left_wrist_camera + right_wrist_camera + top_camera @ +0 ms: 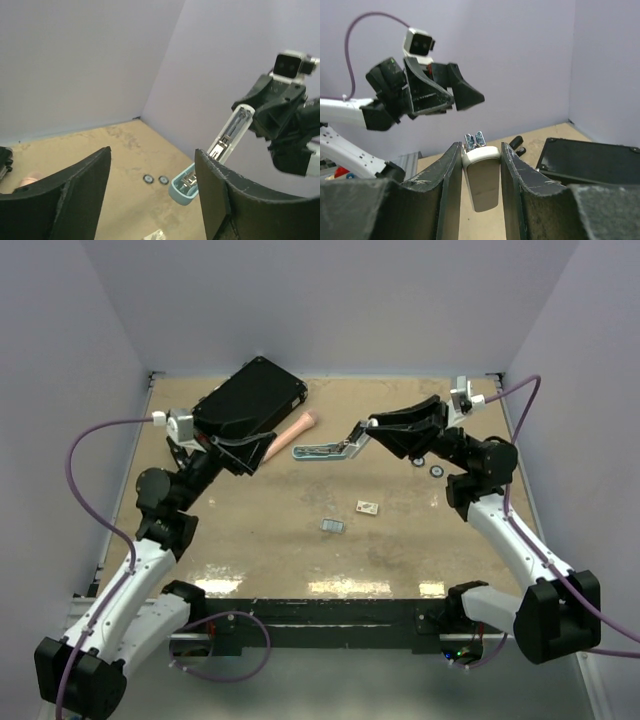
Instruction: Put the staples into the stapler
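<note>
The stapler (322, 451) is held in the air above the back middle of the table, hinged open. Its pale blue base (182, 187) hangs well above the table while its white top arm (229, 133) slants up. My right gripper (368, 426) is shut on the end of that top arm (481, 176), whose metal tip pokes out between the fingers. The staples (333, 526), a tiny grey block, lie loose on the table nearer the front, away from both grippers. My left gripper (250, 448) hangs left of the stapler, open (152, 160), with nothing between its fingers.
A flat black case (250, 400) sits at the back left, behind the left gripper, and a pink object (291, 434) lies beside it. Two small black rings (437, 471) lie under the right arm. A small pale card (367, 506) is right of the staples.
</note>
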You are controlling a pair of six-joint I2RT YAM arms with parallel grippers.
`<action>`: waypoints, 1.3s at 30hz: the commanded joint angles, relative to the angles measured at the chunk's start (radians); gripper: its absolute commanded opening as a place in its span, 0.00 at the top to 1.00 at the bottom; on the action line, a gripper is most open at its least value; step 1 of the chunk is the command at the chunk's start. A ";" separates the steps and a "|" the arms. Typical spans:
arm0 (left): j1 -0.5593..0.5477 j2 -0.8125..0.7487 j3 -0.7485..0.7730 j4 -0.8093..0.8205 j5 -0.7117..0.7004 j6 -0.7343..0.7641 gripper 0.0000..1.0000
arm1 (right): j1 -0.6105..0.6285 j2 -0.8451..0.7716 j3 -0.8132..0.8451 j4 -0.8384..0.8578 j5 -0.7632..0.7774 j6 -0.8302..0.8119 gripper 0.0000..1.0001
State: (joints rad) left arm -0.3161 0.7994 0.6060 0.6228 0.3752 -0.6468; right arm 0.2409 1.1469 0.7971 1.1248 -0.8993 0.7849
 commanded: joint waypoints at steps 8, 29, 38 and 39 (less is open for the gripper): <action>-0.170 0.311 0.406 -0.353 0.352 0.466 0.22 | 0.005 0.010 0.048 -0.085 -0.044 -0.104 1.00; -0.285 0.601 0.623 -0.512 0.501 0.693 0.45 | 0.020 -0.007 0.036 -0.194 -0.043 -0.156 1.00; -0.287 0.617 0.614 -0.505 0.570 0.673 1.00 | 0.021 0.005 0.028 -0.206 -0.059 -0.167 1.00; -0.285 0.615 0.609 -0.508 0.562 0.674 1.00 | 0.020 0.005 0.027 -0.218 -0.058 -0.168 1.00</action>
State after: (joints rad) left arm -0.5961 1.4162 1.1858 0.0872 0.8883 0.0135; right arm 0.2562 1.1599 0.8104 0.8894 -0.9436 0.6273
